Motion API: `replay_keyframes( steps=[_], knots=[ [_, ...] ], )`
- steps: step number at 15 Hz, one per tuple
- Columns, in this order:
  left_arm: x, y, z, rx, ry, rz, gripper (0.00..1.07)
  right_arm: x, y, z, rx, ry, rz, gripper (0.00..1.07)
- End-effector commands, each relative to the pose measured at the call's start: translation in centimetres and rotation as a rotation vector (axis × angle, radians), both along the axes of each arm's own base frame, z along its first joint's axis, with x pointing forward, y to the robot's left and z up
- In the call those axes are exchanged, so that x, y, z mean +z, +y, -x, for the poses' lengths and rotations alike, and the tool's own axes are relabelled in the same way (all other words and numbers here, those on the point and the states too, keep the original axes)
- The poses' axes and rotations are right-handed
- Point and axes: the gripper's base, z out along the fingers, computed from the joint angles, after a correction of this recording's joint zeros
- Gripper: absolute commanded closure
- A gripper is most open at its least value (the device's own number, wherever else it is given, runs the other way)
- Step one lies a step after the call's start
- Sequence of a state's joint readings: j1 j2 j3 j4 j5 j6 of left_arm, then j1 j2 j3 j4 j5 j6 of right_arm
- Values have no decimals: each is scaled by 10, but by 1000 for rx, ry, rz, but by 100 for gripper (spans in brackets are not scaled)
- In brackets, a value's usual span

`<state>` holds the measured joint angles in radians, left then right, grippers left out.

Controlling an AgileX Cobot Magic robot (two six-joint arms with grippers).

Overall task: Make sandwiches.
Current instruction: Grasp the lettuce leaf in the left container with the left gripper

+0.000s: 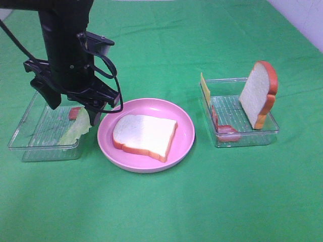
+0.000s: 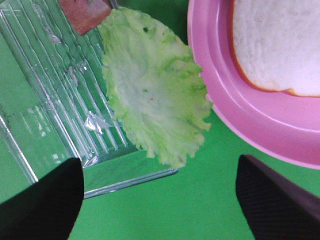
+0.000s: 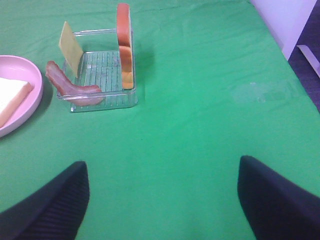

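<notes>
One white bread slice (image 1: 144, 135) with an orange-brown crust lies flat on the pink plate (image 1: 185, 128). A pale green lettuce leaf (image 1: 75, 131) (image 2: 155, 95) hangs over the plate-side wall of the left clear tray (image 1: 30, 136); a reddish bacon piece (image 1: 74, 113) (image 2: 82, 12) lies just behind it. My left gripper (image 1: 74, 111) (image 2: 157, 161) hovers over the leaf, open, gripping nothing. The right tray (image 1: 270, 132) holds an upright bread slice (image 1: 258, 93), a yellow cheese slice (image 1: 205, 89) and bacon (image 1: 224, 132). My right gripper (image 3: 162, 165) is open over bare cloth, out of the exterior high view.
A green cloth (image 1: 161, 212) covers the table. The right wrist view shows the right tray (image 3: 107, 102) with its bread (image 3: 124, 45), cheese (image 3: 70, 42) and bacon (image 3: 70, 90), and the plate's rim (image 3: 27, 117) beside it.
</notes>
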<state>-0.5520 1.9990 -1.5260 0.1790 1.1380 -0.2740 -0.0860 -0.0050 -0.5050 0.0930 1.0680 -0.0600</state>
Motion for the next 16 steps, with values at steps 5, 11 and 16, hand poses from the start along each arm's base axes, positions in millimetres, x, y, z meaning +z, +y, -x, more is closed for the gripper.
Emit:
replay_keyframes(
  steps=[5,11,16],
  knots=[
    [-27,-5,-9,-11,0,-27,27,0,0,1,-1,-20,13,30],
    [-30,-8,-13,-2,-35,-4,41,0,0,1,-1,-20,13,30],
    [-41,-7,-13,-4,-10,-29,41,0,0,1,-1,-20,13,30]
  ],
)
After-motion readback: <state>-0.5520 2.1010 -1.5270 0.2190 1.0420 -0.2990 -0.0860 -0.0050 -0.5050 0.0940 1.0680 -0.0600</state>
